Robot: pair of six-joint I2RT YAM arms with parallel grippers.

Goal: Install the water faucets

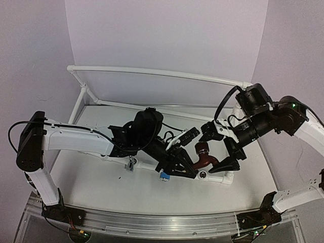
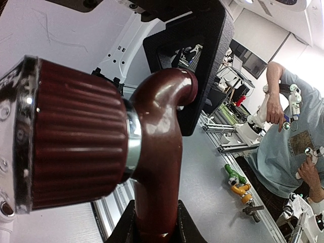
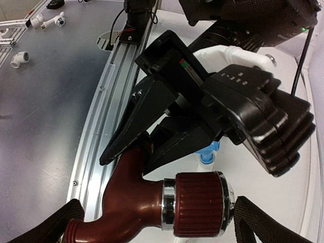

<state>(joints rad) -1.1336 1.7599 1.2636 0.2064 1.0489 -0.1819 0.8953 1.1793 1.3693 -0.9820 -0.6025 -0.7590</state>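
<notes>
My left fingers (image 3: 135,132) clamp the red-brown tap (image 3: 197,203); right fingers (image 3: 263,223) gape wide astride it, empty. I'd close on the spout and the knob's end.

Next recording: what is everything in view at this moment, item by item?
red-brown faucet: one, dark red-brown with a silver collar, held above the table
light blue faucet: one, light blue, at the frame's front pipe; cannot tell if seated
grey metal piece: one, grey, at the front pipe, left of the blue one; too small to identify
pipe frame: one, white, on the table
table: one, white
rail: one, aluminium, near edge
bystander: one, grey-blue shirt, background of the left wrist view
left end effector: one, black, shut on the red-brown faucet
right end effector: one, black, open, fingers flanking the red-brown faucet
</notes>
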